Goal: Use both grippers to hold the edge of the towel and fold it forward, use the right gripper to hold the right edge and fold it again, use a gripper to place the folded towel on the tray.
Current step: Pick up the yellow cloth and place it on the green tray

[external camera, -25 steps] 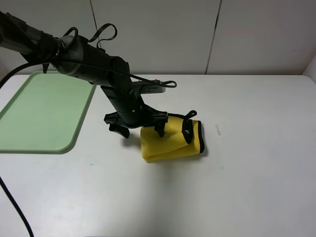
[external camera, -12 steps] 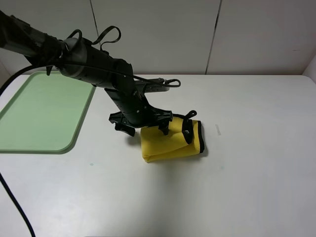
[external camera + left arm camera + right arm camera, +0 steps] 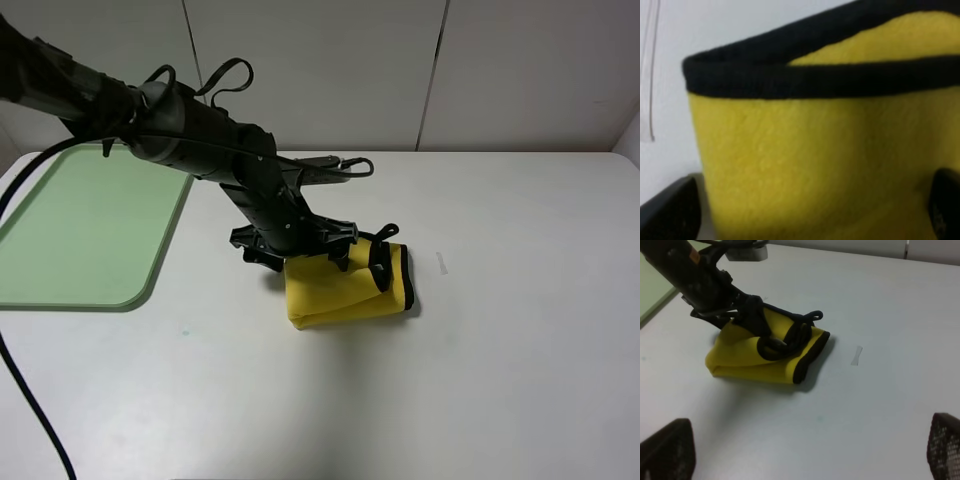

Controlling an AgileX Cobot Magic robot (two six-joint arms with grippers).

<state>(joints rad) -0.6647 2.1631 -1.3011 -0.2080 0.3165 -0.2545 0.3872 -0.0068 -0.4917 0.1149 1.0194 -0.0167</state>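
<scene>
The folded yellow towel (image 3: 345,295) lies as a thick bundle on the white table, right of the tray (image 3: 90,220). Its black-trimmed edge (image 3: 408,280) faces right, and a black loop (image 3: 381,262) rests on top. My left gripper (image 3: 300,256) is down at the bundle's far-left end, jaws open, one finger just off the cloth's left edge, the other on top of the cloth. The left wrist view is filled by towel (image 3: 815,160) and its black edge (image 3: 815,82) between the fingertips (image 3: 670,210). My right gripper (image 3: 805,452) hangs open and empty, well back from the towel (image 3: 755,360).
The mint-green tray sits at the table's left side, with nothing on it. A small white mark (image 3: 441,262) lies on the table just right of the towel. The left arm and its cables stretch over the table between tray and towel.
The left arm has shifted slightly right, bringing its fingers farther over the bundle's far-left end. The towel has not moved.
</scene>
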